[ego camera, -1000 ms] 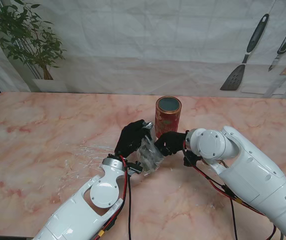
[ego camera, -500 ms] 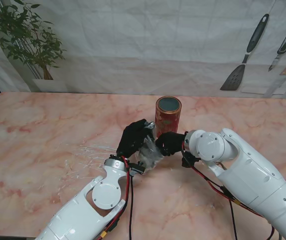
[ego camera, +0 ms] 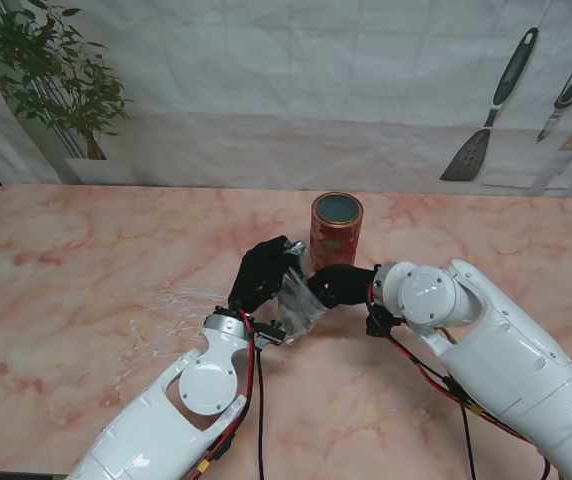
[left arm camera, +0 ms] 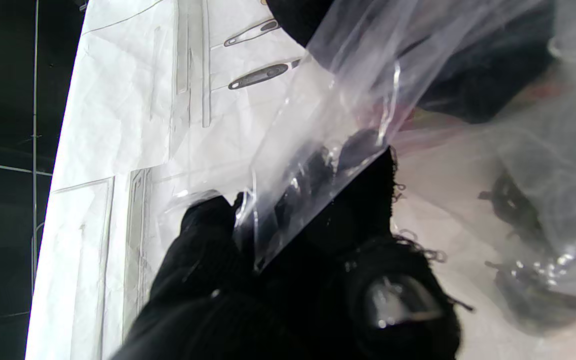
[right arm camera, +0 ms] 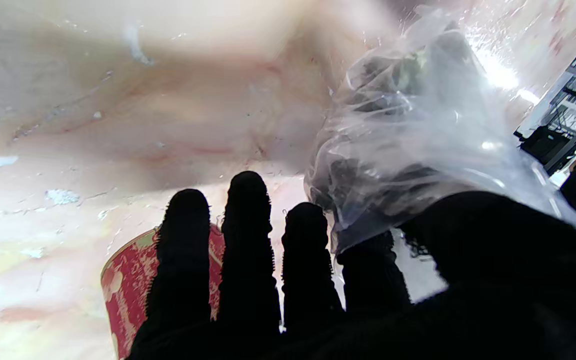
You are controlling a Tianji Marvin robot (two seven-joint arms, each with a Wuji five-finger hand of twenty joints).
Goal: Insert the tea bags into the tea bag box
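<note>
Little had changed over the last second: the left hand [ego camera: 262,274] had drifted slightly left and back, the right hand [ego camera: 338,284] had eased a touch to the right, and the clear plastic bag [ego camera: 297,301] stayed stretched between them above the marble surface [ego camera: 86,260]. Both black-gloved hands were closed on the bag, the left hand's fingers [left arm camera: 208,240] pinching its flat upper edge and the right hand's thumb pressing its other side while the remaining fingers [right arm camera: 248,235] stood straight and apart. Dark tea bags [right arm camera: 368,180] sat bunched inside the crumpled film. The red patterned tea bag box [ego camera: 336,233], a lidless cylinder, stood upright just beyond the hands. No readable writing showed on the box or the bag.
</note>
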